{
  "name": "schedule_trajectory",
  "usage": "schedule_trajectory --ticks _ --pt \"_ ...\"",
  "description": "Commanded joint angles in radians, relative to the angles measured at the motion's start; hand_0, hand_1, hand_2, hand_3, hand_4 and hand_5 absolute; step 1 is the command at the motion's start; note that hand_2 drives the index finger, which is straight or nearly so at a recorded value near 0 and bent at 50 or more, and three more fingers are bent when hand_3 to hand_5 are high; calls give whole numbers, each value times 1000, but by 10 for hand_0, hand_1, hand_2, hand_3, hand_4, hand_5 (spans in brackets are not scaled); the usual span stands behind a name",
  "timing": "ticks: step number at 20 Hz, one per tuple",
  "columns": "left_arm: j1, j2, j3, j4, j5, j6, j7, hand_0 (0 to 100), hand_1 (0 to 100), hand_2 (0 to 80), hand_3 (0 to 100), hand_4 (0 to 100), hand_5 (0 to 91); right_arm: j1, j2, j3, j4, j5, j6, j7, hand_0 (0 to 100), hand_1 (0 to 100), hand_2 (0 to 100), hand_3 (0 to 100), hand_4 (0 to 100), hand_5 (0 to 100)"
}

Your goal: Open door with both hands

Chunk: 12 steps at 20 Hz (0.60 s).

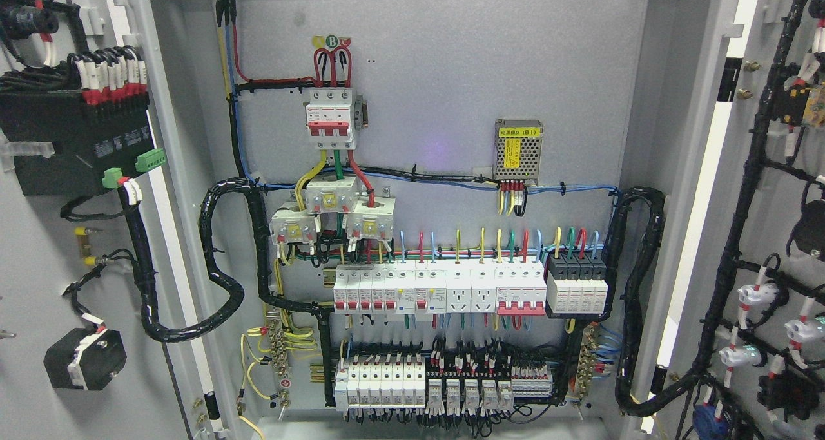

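doors: left door and right door swung wide, cabinet wiring exposed | robot hand: neither visible, state unknown | advice: opening looks complete; avoid door cables.
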Motion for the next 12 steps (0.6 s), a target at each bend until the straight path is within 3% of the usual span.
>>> schedule_trajectory --ticks 1,10,12 --pt "-1 19 100 72 34 -473 2 0 0 0 0 31 0 12 6 -22 13 -1 -1 -20 107 0 0 0 0 0" --pt "-79 34 151 145 71 -260 2 0 0 0 0 31 0 16 21 -31 25 -2 -1 -22 106 0 0 0 0 0" --pt "-84 43 160 160 77 -252 2 0 0 0 0 31 0 19 23 -36 25 -2 -1 -22 106 0 0 0 0 0"
